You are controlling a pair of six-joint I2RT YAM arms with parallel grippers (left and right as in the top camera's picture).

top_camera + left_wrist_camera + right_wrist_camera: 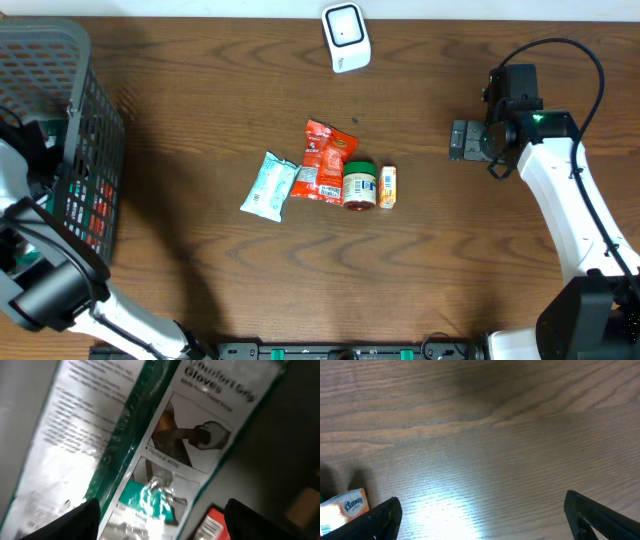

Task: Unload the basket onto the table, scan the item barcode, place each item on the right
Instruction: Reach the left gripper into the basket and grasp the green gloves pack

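Left wrist view showed the left end effector (162, 515) open over a glove packet (200, 435) in the basket (92, 160); picking seemed underway, needing a firm close before the scanner (346, 38), while the right end effector (482, 502) hung open.

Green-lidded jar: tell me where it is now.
Overhead view: the green-lidded jar sits at the middle of the table, between the red packet and the small orange pack.

A dark, wood-grain table (420, 280) fills the view, bright glare (445, 510) reflecting off its surface.
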